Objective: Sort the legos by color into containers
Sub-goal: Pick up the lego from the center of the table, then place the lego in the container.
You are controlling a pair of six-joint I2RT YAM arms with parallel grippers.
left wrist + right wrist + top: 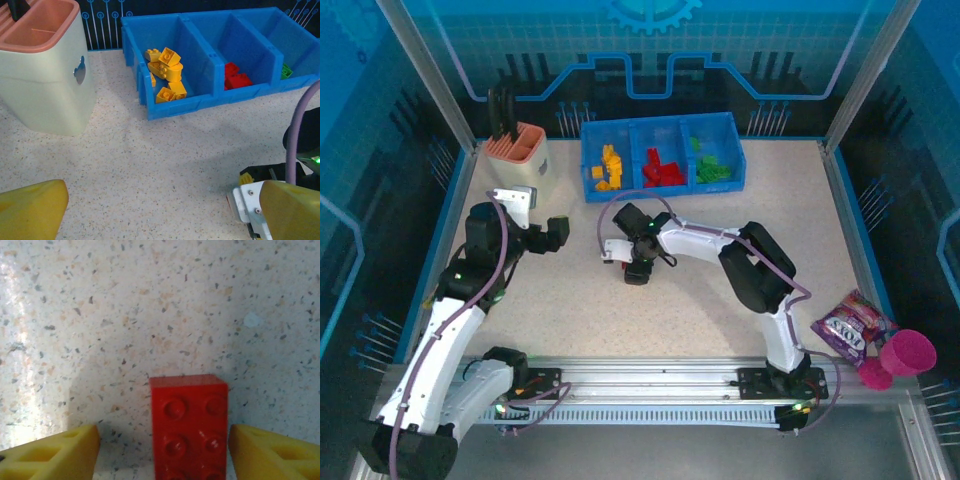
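Observation:
A red lego lies studs-up on the speckled table between the yellow fingers of my right gripper. Table shows on both sides of it, with the wider gap on the left, so the gripper is open. From above, that right gripper is at mid-table, pointing down. The blue three-part tray stands at the back, with yellow legos on the left, red ones in the middle and green ones on the right. My left gripper hangs open and empty to the left, its fingers wide apart.
A cream-and-salmon utensil holder with black handles stands left of the tray. A snack packet and pink cups lie at the near right edge. The right arm's white bracket shows in the left wrist view.

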